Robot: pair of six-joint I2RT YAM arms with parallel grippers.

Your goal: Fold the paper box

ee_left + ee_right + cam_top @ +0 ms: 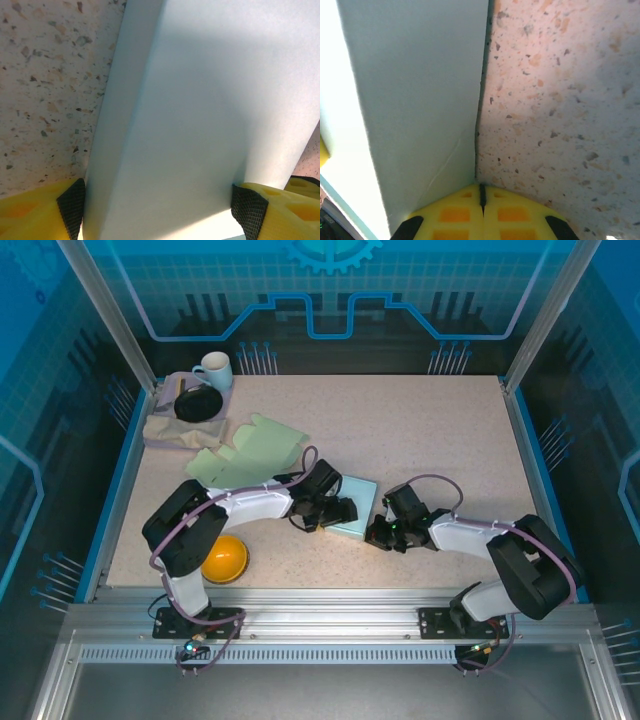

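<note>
The pale blue paper box [357,504] lies folded up on the speckled table [440,430], right of centre. My left gripper [335,511] straddles its left end. In the left wrist view the box [200,100] spans the whole gap, and both black pads [71,205] press its sides, so the left gripper [160,212] is shut on it. My right gripper [378,533] sits low at the box's near right corner. Its yellow fingertips [455,212] are together with nothing between them, and the right gripper [481,192] noses against the box wall [420,90] where it meets the table.
A flat pale green box sheet [250,455] lies behind the left arm. A white mug [213,370], a black bowl [198,403] and a folded cloth [165,430] are at the back left. An orange bowl [224,558] sits by the left arm's base.
</note>
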